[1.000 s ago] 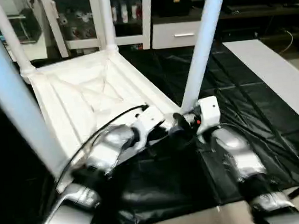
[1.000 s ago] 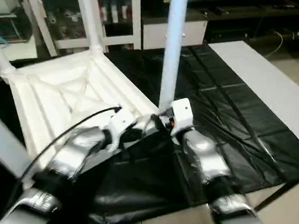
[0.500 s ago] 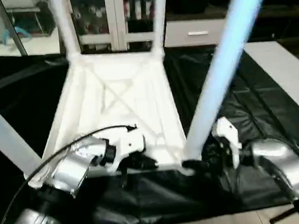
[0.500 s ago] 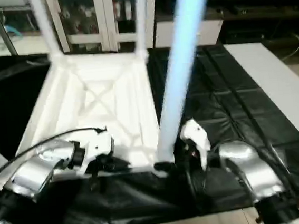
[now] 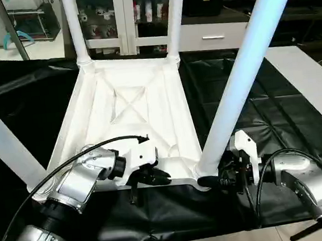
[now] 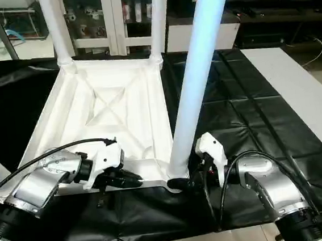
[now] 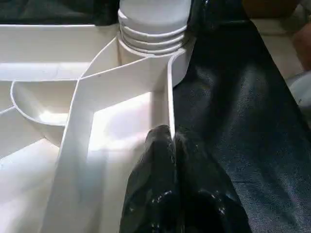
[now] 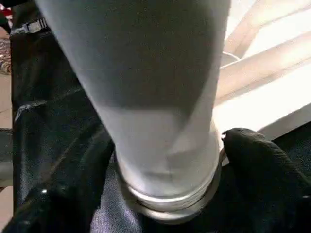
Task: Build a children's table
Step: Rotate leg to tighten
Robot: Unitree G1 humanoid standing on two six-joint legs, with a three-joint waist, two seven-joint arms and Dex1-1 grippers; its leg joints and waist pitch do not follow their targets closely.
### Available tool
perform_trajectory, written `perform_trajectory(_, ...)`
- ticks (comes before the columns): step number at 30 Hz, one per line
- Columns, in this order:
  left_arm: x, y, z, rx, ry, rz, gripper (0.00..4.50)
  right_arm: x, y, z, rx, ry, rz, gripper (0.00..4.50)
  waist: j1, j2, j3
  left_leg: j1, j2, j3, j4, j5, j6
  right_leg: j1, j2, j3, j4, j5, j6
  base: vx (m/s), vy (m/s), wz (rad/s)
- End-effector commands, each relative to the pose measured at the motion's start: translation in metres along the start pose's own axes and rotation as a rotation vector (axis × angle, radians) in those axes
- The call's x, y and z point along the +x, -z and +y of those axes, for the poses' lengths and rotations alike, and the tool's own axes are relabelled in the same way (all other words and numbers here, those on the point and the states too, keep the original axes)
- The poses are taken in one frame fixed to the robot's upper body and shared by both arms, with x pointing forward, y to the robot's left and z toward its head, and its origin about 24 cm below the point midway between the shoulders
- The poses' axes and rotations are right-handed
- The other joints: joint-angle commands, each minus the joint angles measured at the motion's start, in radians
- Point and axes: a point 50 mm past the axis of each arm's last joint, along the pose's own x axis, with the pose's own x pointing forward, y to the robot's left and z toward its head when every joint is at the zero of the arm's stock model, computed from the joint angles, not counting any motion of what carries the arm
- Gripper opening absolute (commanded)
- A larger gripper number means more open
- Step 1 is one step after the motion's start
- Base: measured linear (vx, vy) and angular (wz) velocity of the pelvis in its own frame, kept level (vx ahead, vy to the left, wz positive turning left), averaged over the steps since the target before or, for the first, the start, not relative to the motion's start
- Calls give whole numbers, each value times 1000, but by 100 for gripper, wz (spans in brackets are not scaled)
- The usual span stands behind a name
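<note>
Black sheet under upturned table

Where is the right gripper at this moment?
The right gripper is at the near right corner of the upturned table top, its fingers either side of the base of the leg standing there, above the black floor sheet.

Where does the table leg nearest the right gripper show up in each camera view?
Left eye view: the near right leg rises from low centre to the upper right.
Right eye view: the same leg, just right of centre.
Left wrist view: its threaded base, seated in the corner socket.
Right wrist view: its shaft, close up.
Shared landmark: the table top's near right corner socket.
</note>
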Motion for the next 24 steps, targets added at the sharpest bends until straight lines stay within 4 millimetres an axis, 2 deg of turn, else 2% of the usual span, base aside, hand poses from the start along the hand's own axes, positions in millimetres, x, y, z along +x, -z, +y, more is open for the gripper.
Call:
perform_trajectory(1, 10, 6, -7, -12, 56, 43, 0, -4, -6, -1, -14, 2, -16, 340, -2, -1, -57, 9, 65, -26, -76, -192, 37, 42, -65, 51, -56, -251, -230, 0, 0, 0)
perform_trajectory(3, 11, 6, -8, -14, 58, 43, 0, -5, -7, 0, -9, -4, -16, 340, -2, -2, -57, 8, 65, -27, -76, -185, 38, 42, -65, 50, -54, -245, -230, 0, 0, 0)
perform_trajectory(5, 10, 7, -8, -16, 60, 44, 0, -5, -6, 0, -10, -8, -14, 307, -2, -1, -58, 9, 65, -26, -75, -177, 40, 42, -64, 50, -53, -232, -232, 0, 0, 0)
perform_trajectory(6, 10, 7, -9, -19, 62, 44, 0, -5, -6, 1, -12, -16, -8, 303, -3, -7, -58, 8, 65, -25, -74, -172, 43, 42, -64, 50, -52, -225, -233, 0, 0, 0)
perform_trajectory(8, 10, 7, -9, -20, 58, 44, 0, -6, -5, 0, -18, -18, -2, 303, -1, -4, -59, 9, 65, -25, -74, -171, 45, 42, -65, 50, -52, -228, -234, 0, 0, 0)
perform_trajectory(9, 10, 7, -9, -20, 57, 44, 0, -6, -5, 0, -18, -18, -1, 270, -1, -4, -58, 8, 65, -26, -74, -172, 44, 42, -65, 50, -52, -230, -234, 0, 0, 0)
perform_trajectory(10, 10, 8, -8, -22, 52, 44, 0, -6, -5, 0, -24, -25, 6, 270, -2, -7, -59, 8, 65, -26, -73, -168, 45, 43, -65, 50, -51, -232, -233, 0, 0, 0)
perform_trajectory(19, 10, 8, -9, -37, 40, 40, 0, -6, -4, 0, -22, -35, 16, 261, 0, -11, -60, 7, 65, -25, -70, -143, 58, 43, -65, 49, -48, -220, -235, 0, 0, 0)
perform_trajectory(22, 11, 8, -6, -53, -6, 30, 0, -2, -2, -11, -2, 100, 5, 261, -2, -11, -58, 7, 64, -24, -71, -150, 53, 40, -65, 49, -50, -236, -233, 0, 0, 0)
perform_trajectory(24, 16, 7, 2, -73, -79, 21, 0, 7, 2, -24, 32, 273, -12, 261, -9, -11, -52, 7, 62, -28, -75, -230, 22, 35, -65, 48, -65, -356, -204, 0, 0, 0)
